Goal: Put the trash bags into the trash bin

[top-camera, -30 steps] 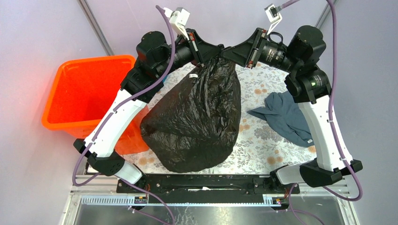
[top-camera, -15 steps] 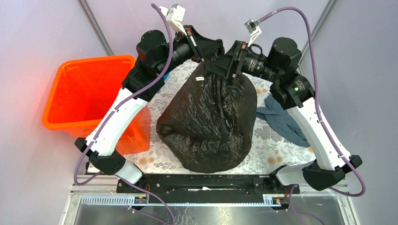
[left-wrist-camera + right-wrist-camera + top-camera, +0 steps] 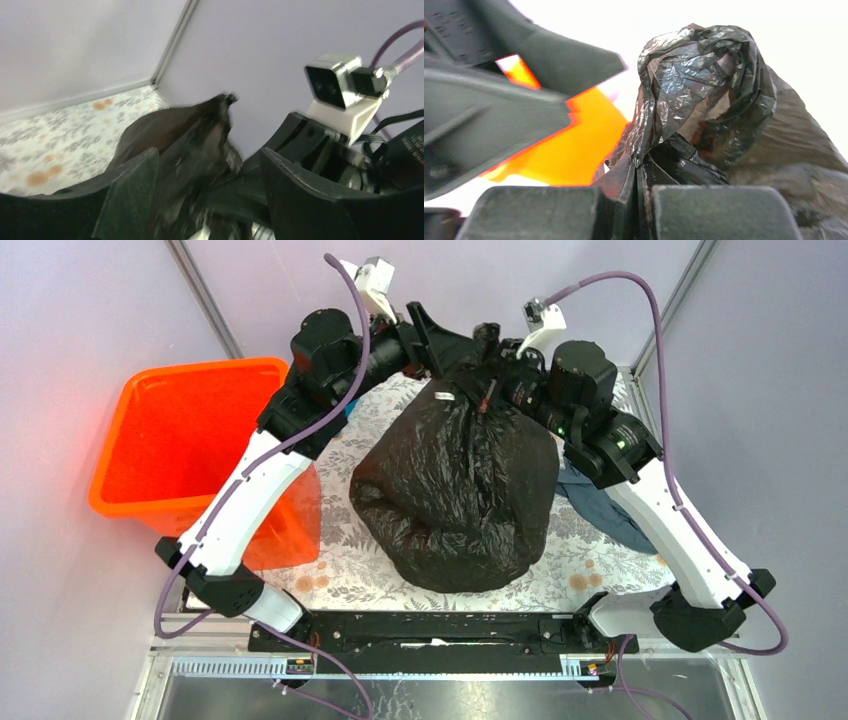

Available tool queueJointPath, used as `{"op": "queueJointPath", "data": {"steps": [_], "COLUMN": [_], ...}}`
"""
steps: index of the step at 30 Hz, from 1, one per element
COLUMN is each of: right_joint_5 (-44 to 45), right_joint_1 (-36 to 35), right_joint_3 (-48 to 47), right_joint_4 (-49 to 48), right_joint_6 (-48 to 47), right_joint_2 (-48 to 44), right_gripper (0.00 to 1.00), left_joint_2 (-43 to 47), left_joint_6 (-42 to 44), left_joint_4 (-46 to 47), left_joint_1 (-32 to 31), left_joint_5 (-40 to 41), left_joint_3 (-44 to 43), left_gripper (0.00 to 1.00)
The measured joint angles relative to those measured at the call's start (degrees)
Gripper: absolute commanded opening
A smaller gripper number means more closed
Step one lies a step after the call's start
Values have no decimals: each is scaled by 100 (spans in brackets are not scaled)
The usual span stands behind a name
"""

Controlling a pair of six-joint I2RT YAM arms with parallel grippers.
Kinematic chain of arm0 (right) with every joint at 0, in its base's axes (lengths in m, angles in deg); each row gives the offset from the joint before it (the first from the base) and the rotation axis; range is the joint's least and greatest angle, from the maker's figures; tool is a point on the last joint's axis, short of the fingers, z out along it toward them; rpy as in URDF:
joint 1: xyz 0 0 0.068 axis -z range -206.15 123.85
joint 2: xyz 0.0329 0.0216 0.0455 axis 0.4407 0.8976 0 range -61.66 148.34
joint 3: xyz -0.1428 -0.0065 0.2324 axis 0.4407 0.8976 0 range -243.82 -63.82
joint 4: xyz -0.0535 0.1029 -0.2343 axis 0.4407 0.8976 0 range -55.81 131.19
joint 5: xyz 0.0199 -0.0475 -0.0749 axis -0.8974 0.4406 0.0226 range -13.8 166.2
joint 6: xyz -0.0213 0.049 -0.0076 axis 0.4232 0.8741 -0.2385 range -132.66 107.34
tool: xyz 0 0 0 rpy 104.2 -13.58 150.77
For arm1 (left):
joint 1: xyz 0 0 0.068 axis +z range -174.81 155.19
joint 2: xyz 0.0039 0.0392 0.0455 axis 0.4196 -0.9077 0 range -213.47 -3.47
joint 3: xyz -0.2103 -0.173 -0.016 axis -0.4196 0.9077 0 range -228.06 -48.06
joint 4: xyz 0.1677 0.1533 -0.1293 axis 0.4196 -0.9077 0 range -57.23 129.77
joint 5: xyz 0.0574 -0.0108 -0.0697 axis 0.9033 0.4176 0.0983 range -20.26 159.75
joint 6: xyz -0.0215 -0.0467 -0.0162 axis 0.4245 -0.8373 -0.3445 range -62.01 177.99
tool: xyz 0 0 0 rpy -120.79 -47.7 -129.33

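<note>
Task item: trash bag point(image 3: 455, 495), black creased film, bulging. It sits at the centre of the overhead view on the flowered tablecloth point(image 3: 340, 575), with its gathered neck at the upper centre.
Destination: trash bin point(image 3: 170, 440), orange, with its top open, at the left of the overhead view beside the table edge. The bag is outside it and apart from it.
In the way: the left arm's white link point(image 3: 245, 505) lies between bag and bin and crosses the bin's right wall.
Other item: grey-blue cloth point(image 3: 600, 510), right of the bag, partly covered by the bag's edge and the right arm.
Fittings: purple cables point(image 3: 355, 300) loop above both wrists. A small wrist camera point(image 3: 332, 82) shows at the upper right of the left wrist view.
Left arm: rises from the lower left, runs up along the bin, bends at the upper left, and its forearm reaches right toward the bag's neck.
Left claw point(image 3: 207, 155): jaws stand wide. The bag's neck lies in the gap without filling it.
Right arm: rises from the lower right and slants up and left, its wrist folded over the bag's top at the upper centre.
Right claw point(image 3: 640, 192): jaws closed narrow, pinching black bag film just below the twisted knot. An orange patch of the bin shows to its left.
</note>
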Motion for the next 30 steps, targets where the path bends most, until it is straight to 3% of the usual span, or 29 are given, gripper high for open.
{"op": "queueJointPath", "data": {"steps": [2, 6, 12, 18, 22, 26, 27, 30], "right_joint_5": [507, 1541, 2564, 2796, 2793, 2791, 2791, 2789], "right_joint_1": [0, 0, 0, 0, 0, 0, 0, 0], "right_joint_3": [269, 737, 885, 942, 872, 870, 872, 872], "right_joint_4": [79, 195, 278, 262, 339, 501, 531, 651], "right_joint_6": [-136, -533, -1045, -1220, -1252, -1261, -1259, -1263], "right_joint_2": [-192, -734, -1596, -2184, -2194, -2133, -2124, -2116], "right_gripper": [0, 0, 0, 0, 0, 0, 0, 0], "left_joint_2": [302, 1180, 2157, 1572, 944, 651, 667, 822], "left_joint_6": [247, 855, 1685, 1749, 1622, 1567, 1541, 1589], "left_joint_4": [-256, -1093, -2380, -3687, -4192, -4437, -4481, -4487], "left_joint_1": [39, 74, 90, 223, 549, 870, 918, 964], "left_joint_5": [146, 946, 3388, 5613, 5939, 5847, 5818, 5740], "left_joint_3": [275, 704, 584, 267, 610, 929, 951, 1038], "left_gripper": [97, 99, 99, 99, 97, 79, 67, 45]}}
